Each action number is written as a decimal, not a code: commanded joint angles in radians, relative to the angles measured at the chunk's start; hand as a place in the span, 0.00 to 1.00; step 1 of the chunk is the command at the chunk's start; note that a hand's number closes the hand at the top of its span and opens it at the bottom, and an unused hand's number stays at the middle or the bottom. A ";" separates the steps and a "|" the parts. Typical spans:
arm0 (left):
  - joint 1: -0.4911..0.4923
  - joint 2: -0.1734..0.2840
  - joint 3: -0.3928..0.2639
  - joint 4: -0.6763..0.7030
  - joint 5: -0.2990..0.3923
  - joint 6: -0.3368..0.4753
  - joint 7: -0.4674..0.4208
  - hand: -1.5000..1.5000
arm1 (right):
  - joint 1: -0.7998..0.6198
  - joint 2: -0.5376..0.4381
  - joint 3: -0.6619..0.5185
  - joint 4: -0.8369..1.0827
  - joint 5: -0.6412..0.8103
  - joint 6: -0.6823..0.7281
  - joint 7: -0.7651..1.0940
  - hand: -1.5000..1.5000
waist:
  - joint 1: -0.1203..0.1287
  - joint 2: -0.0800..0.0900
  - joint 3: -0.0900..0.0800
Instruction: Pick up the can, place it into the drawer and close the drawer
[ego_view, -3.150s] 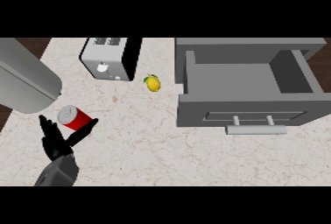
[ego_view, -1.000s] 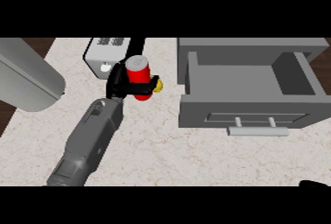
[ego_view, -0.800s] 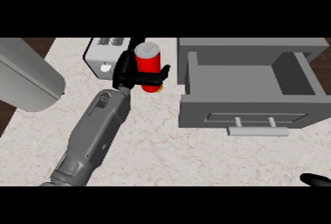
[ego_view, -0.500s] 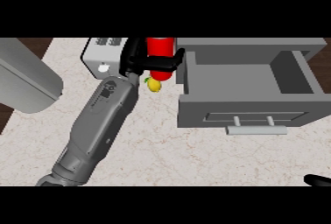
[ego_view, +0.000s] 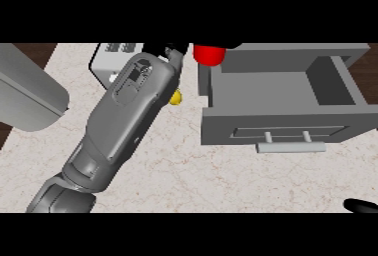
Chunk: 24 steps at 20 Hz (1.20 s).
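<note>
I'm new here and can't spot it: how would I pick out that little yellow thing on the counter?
Start at the big grey open drawer on the right of the counter. Just left of its front corner, beside the long grey forearm, a small yellow fruit peeks out. It is the only yellow thing; the can above it is red.

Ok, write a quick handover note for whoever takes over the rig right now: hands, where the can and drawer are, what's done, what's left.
Left hand: raised at the view's top, mostly cut off there; it holds the red can off the counter, by the open drawer's back left corner.
Right hand: only a tip shows at the lower right edge; its fingers cannot be judged.
Drawer: pulled open, nothing seen inside, handle toward the robot.
Also on the counter: a toaster and a small yellow fruit, partly behind the left forearm.
Done: can picked up.
Left: lower it into the drawer, release, push the drawer shut.
</note>
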 joint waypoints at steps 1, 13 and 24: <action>-0.105 -0.003 -0.063 0.056 0.057 0.081 0.049 1.00 | -0.019 0.005 0.018 -0.019 0.012 -0.009 0.002 0.00 | -0.011 0.002 0.000; -0.361 -0.003 -0.084 0.342 0.133 0.073 0.039 1.00 | -0.088 -0.021 0.021 0.005 0.012 -0.027 0.051 0.00 | -0.030 0.010 0.001; -0.391 -0.003 -0.215 0.476 0.227 0.216 -0.049 0.00 | -0.094 -0.034 0.040 0.028 0.024 -0.004 0.028 0.00 | -0.076 0.022 0.003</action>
